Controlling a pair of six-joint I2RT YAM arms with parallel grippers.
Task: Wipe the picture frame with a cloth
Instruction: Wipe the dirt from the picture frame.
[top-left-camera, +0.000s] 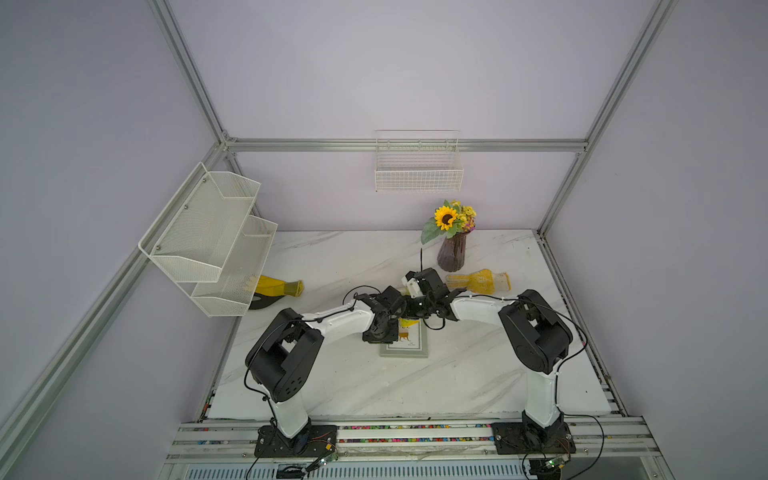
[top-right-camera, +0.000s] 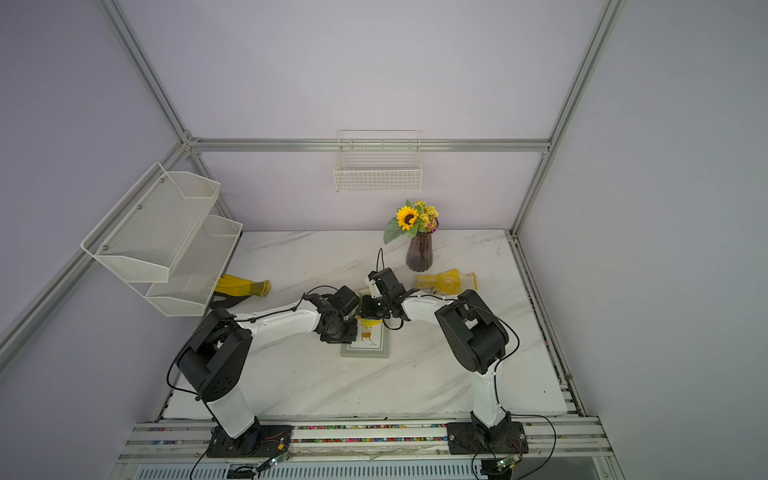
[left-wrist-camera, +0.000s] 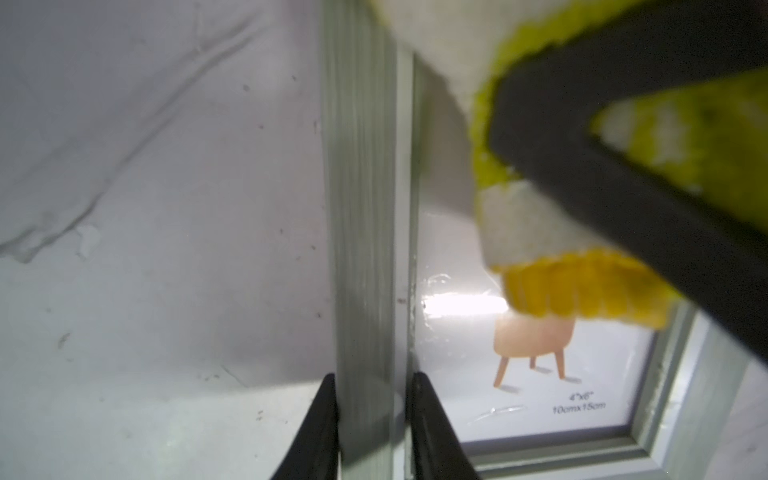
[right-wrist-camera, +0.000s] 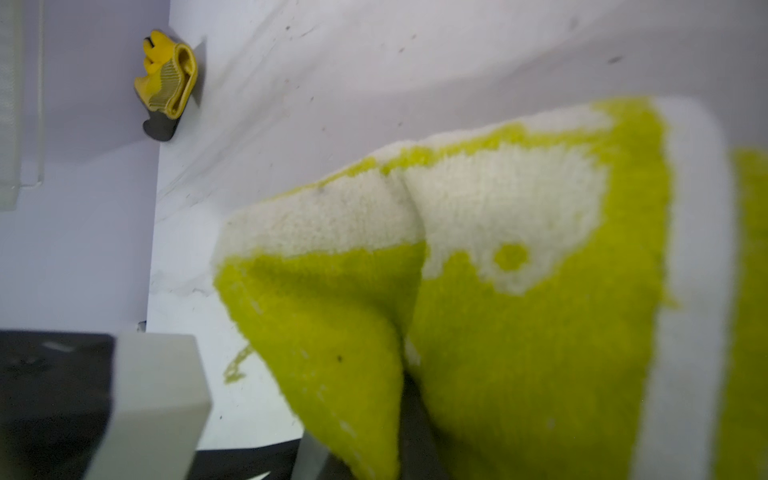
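A grey-green picture frame (top-left-camera: 405, 353) lies flat in the middle of the white marble-patterned worktop (top-left-camera: 457, 374), long axis running front to back, with the foot of its print (left-wrist-camera: 536, 345) nearest the robot. The left pincer (left-wrist-camera: 372, 386) pinches the frame's ribbed side rail. The right pincer (left-wrist-camera: 523, 133), pressed together on a fluffy yellow-green and cream cloth (right-wrist-camera: 519, 332), holds it against the frame's far end.

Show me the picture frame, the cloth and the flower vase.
picture frame (top-left-camera: 405, 352): a top view, near grey-green border.
cloth (right-wrist-camera: 519, 353): right wrist view, yellow-green face.
vase (top-left-camera: 452, 253): a top view, dark ribbed body.
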